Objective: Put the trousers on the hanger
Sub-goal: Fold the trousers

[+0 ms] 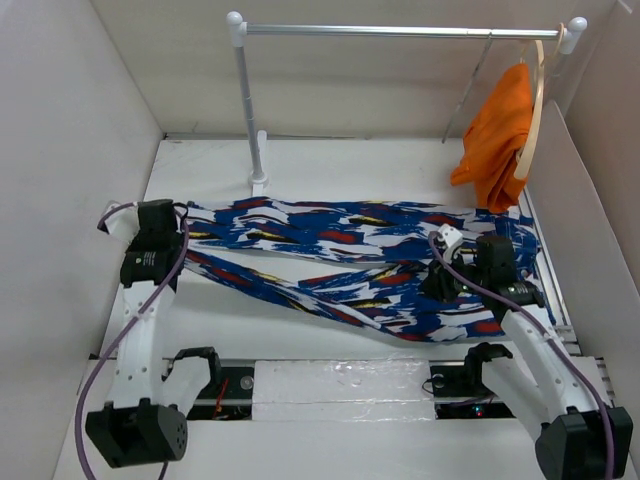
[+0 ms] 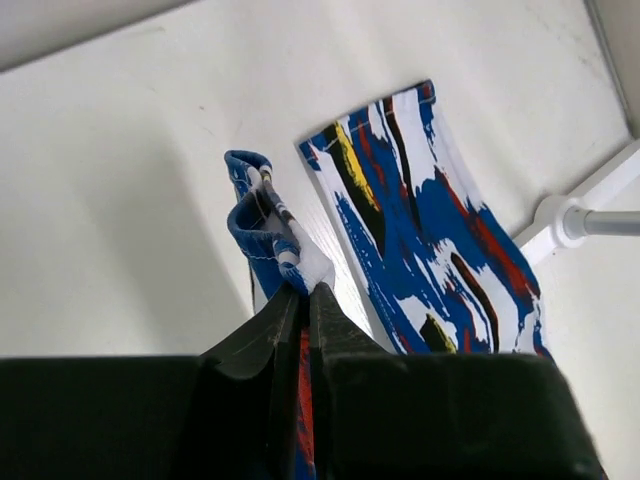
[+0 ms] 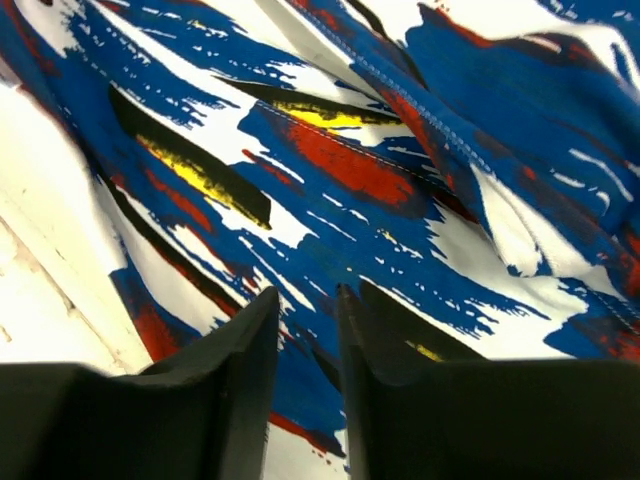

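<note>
Top view: long soft dark-blue trousers with red, white, yellow and black streaks [image 1: 340, 225] lie spread across the white table [image 1: 400, 165], legs running left, waist end on the right. Left gripper [image 1: 183, 213] sits at the leg ends on the left. Right gripper [image 1: 440, 285] is just over the cloth near the right end. Thin grey wire hanger [image 1: 468, 92] hangs from the metal rail [image 1: 400, 31] at the back, well apart from the trousers. Just right of it on the rail hangs a plain orange garment [image 1: 500, 130] on a pale wooden hanger [image 1: 535, 110].

Left wrist: left gripper [image 2: 305, 292] is clamped tight on a bunched leg hem, cloth pinched between the fingers [image 2: 270, 330]. The other leg [image 2: 430, 220] lies flat on the table beside it. White rail post [image 2: 565, 217] shows at the right edge.

Right wrist: right gripper [image 3: 308, 295] jaws stand narrowly apart, tips close over the patterned cloth [image 3: 350, 170]. Cloth shows through the gap. No fold is visibly pinched.
</note>
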